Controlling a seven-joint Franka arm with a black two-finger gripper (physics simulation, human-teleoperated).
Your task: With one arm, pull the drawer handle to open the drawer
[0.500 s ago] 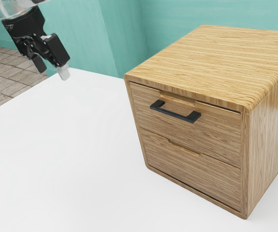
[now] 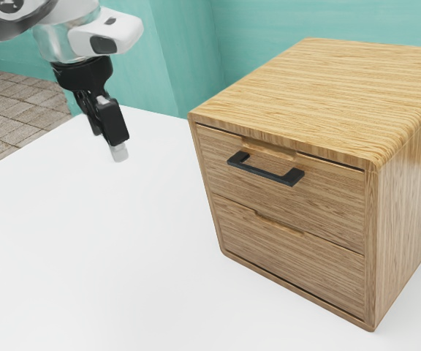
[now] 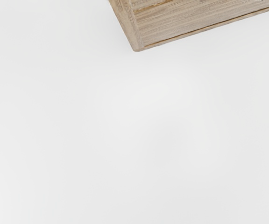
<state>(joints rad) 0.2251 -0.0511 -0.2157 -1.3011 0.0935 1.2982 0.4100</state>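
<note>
Drawer handle not yet reached: gripper released and well short of it.
The black handle sits on the upper drawer of the wooden cabinet, on the exterior view's right; that drawer looks shut. My gripper hangs well apart from it toward the exterior view's left, above the white table, pointing down, jaws parted and holding nothing. The wrist view catches the cabinet's lower corner beyond bare table. As I judge it, I should turn the hand to face the drawer front, put one jaw above and one below the bar at its middle, close firmly, then pull straight out. A slanted or off-centre pull could slip off or bind the drawer.
</note>
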